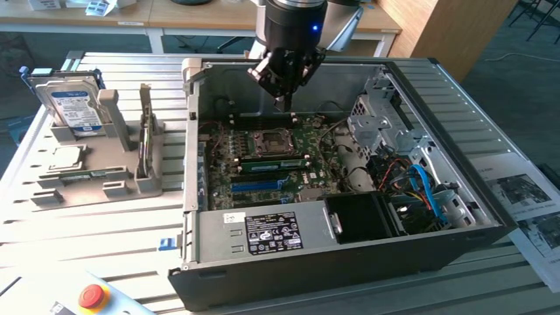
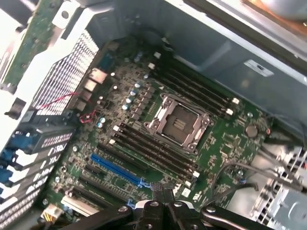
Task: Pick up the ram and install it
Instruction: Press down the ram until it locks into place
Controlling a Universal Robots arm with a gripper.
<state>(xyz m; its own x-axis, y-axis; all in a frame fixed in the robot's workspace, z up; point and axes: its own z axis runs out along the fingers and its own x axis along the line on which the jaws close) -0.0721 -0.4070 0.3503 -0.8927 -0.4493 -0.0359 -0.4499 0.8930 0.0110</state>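
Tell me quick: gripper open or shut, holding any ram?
Gripper: shut, hanging over the open computer case above the motherboard; no ram stick sits between the fingers.

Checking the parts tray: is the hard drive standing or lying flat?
Standing: the hard drive sits on edge in the grey holder, label facing out.

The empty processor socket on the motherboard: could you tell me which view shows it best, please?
The wrist view: it looks almost straight down on the processor socket, showing its metal frame and the memory slots alongside. The exterior view shows the socket smaller and at a slant, just below the shut fingers.
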